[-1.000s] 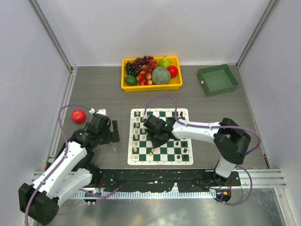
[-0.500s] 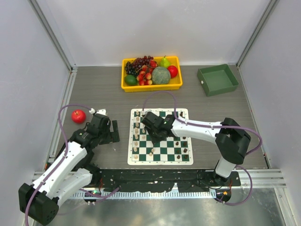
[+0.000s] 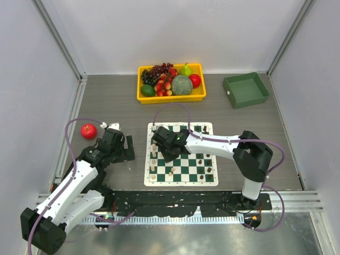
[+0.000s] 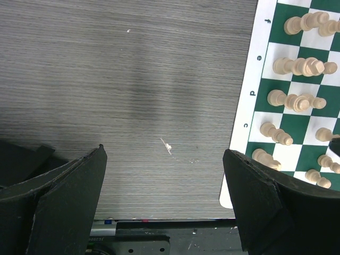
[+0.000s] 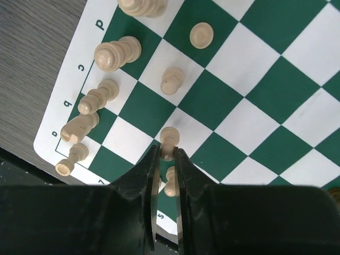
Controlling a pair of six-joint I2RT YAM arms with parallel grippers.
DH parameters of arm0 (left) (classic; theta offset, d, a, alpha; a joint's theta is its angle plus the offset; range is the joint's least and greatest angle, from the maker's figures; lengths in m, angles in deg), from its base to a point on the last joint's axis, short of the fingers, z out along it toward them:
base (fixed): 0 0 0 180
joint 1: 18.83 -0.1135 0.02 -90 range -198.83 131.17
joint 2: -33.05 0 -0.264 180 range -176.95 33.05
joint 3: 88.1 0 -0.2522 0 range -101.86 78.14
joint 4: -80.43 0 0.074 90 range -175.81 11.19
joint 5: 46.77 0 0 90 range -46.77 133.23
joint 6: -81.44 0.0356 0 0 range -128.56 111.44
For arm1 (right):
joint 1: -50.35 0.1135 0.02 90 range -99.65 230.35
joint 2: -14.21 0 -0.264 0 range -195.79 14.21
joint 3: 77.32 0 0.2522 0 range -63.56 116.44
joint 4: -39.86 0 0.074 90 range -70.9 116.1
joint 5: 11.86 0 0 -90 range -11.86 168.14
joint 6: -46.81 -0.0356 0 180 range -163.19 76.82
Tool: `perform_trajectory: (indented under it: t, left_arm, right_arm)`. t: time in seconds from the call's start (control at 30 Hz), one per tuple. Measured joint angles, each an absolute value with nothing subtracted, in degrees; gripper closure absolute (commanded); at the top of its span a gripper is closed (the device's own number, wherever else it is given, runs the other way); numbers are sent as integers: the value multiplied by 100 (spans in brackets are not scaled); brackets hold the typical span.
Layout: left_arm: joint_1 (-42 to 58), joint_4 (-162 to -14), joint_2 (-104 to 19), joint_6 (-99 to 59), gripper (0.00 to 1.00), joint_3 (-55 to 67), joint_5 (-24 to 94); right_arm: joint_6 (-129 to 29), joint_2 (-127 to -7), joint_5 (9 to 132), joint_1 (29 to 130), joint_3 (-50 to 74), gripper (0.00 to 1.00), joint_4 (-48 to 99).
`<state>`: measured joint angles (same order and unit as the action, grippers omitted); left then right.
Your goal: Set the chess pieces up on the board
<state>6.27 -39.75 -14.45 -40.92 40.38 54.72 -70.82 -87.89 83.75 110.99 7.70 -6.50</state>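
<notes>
Within right claw [image 5: 168, 154], cream pawn [image 5: 169, 137]

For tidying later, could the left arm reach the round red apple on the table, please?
Probably yes: the open left gripper hovers close to the red apple, with only bare grey tabletop between them.

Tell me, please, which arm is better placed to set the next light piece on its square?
Right. The right gripper is shut on a light pawn over the board. The left gripper hangs open over the table beside the board, holding nothing.
</notes>
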Motion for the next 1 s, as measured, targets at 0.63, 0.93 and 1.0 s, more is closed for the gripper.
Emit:
perform_trajectory:
  t: [0.63, 0.93, 1.0]
  left_arm:
    - [627, -3968, -1218, -4125, 1, 4040, 5721]
    - [627, -3964, -1264, -4138, 1, 4044, 5723]
    - [627, -3966, -1264, -4136, 1, 4044, 5723]
  right_arm:
    - [-7006, -9270, 8318, 11235, 1133, 80, -574]
    - [-6991, -9320, 8292, 11263, 1192, 80, -572]
    - [-6988, -9322, 8285, 11261, 1194, 80, -574]
